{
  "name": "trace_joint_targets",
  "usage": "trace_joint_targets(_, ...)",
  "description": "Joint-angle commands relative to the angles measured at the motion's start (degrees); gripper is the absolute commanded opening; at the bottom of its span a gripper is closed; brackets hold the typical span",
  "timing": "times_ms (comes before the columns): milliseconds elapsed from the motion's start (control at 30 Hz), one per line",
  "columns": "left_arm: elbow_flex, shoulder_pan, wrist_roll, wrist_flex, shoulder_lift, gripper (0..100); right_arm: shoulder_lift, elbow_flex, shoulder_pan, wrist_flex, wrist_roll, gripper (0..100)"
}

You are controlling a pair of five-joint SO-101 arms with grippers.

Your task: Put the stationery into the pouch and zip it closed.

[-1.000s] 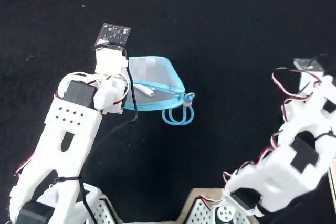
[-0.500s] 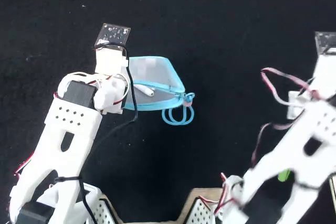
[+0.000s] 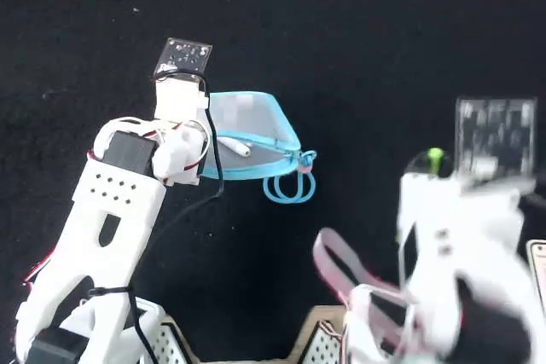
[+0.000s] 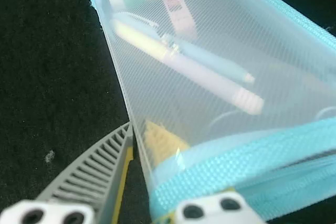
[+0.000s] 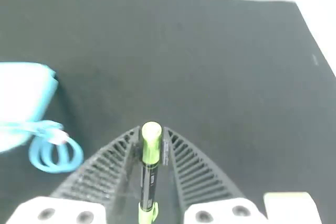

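A translucent pouch (image 3: 247,134) with a blue zipper edge and a blue loop (image 3: 288,187) lies mid-table. Through its mesh in the left wrist view I see the pouch (image 4: 220,77) holding a pen (image 4: 199,66) and other items. My left gripper (image 4: 142,166) is shut on the pouch's corner near the zipper. My right gripper (image 5: 151,135) is shut on a green marker (image 5: 149,161), held upright between its fingers. In the high view the marker's green tip (image 3: 435,158) shows above the right arm, well to the right of the pouch. The pouch (image 5: 23,98) also shows in the right wrist view.
The table is covered in black cloth (image 3: 358,66). The left arm (image 3: 119,210) stretches from the front edge to the pouch. A wooden base (image 3: 328,321) sits at the front centre between the arms.
The right arm has swung up and leftward from the right edge, carrying the green marker. The left arm and the pouch have stayed still.
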Motion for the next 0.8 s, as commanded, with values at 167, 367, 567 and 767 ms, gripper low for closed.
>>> trace_joint_targets(167,2.24,-0.13,0.26,0.97,1.23,3,-10.68,-0.92,-19.96,-9.49,-9.93,1.1)
trace_joint_targets(367,2.24,-0.13,0.26,0.97,1.23,3,-14.20,-0.48,-30.24,-16.18,-13.19,1.1)
trace_joint_targets(567,2.24,-0.13,0.26,0.97,1.23,3,-14.46,9.89,-35.87,-26.46,-14.86,1.1)
trace_joint_targets(767,2.24,-0.13,0.26,0.97,1.23,3,-14.55,21.67,-39.03,-35.96,-14.86,1.1)
